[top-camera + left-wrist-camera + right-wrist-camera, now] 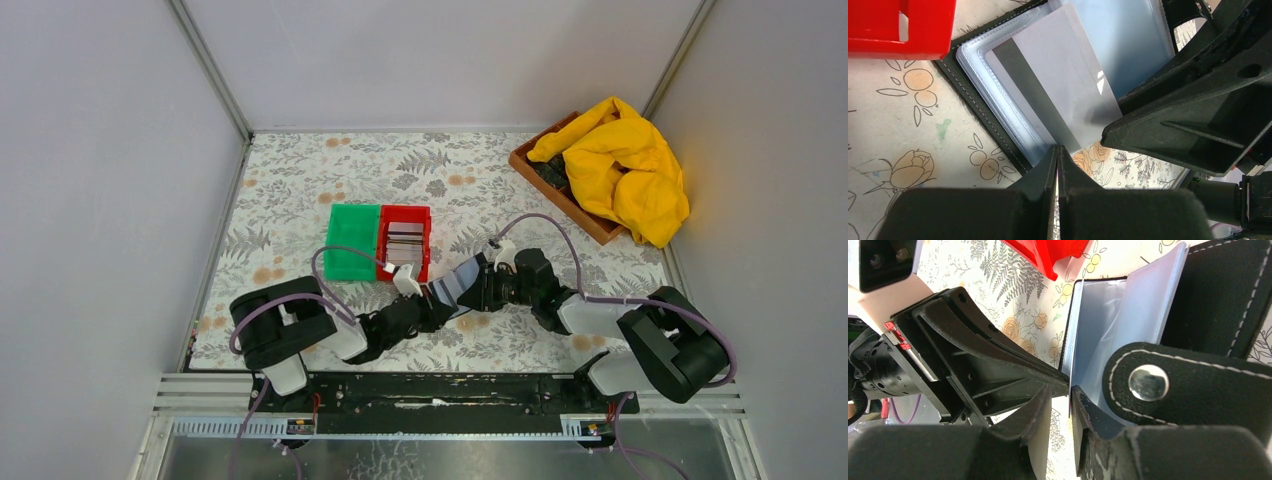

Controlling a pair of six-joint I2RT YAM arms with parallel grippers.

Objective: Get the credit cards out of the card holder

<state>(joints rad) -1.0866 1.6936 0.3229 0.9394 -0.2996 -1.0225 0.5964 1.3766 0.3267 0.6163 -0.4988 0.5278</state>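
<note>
The black card holder point(458, 278) lies open between my two grippers, its bluish sleeves point(1133, 45) showing. A grey-white credit card point(1058, 85) with a dark stripe lies on the sleeves and reaches past the holder's stitched edge point(978, 107). My left gripper point(1058, 149) is shut at that card's near corner. My right gripper point(1060, 397) is open and straddles a thin edge point(1075, 340) that rests against one finger. The holder's cover point(1218, 295) and snap strap point(1148, 382) stand beside it. Several cards point(405, 242) lie in the red bin.
The red bin point(402, 272) and the green bin point(352, 240) stand side by side just beyond the grippers. A wooden tray point(560, 195) with a yellow cloth point(625, 165) is at the back right. Walls close in the floral table.
</note>
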